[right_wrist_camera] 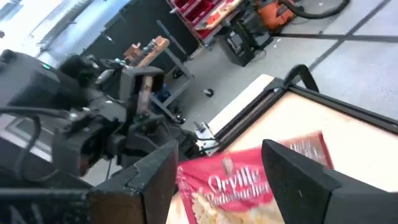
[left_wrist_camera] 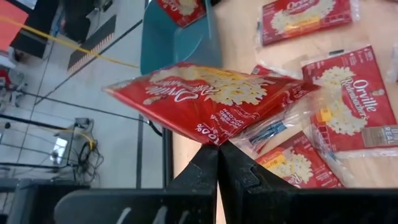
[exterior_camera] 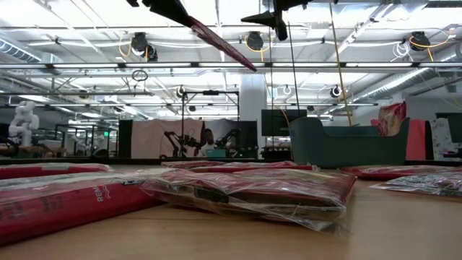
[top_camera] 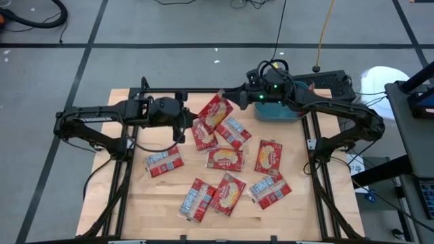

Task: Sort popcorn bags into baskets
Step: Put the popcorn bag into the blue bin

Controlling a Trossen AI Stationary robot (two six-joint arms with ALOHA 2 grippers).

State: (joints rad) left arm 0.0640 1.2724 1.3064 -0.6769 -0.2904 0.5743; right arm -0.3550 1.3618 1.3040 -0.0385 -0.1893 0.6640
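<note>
Hidden: most of the teal bin lay under the right arm; one packet inside it was cut off by the frame edge.

Left jaws: closed on a corner of a raised popcorn bag, held tilted above the surface, left of the bin.

Right jaws: open, holding nothing, hovering at the far edge just above the raised bag.

Count: eight bags lying on the surface, several overlapping; one raised; one bin at the far right.
</note>
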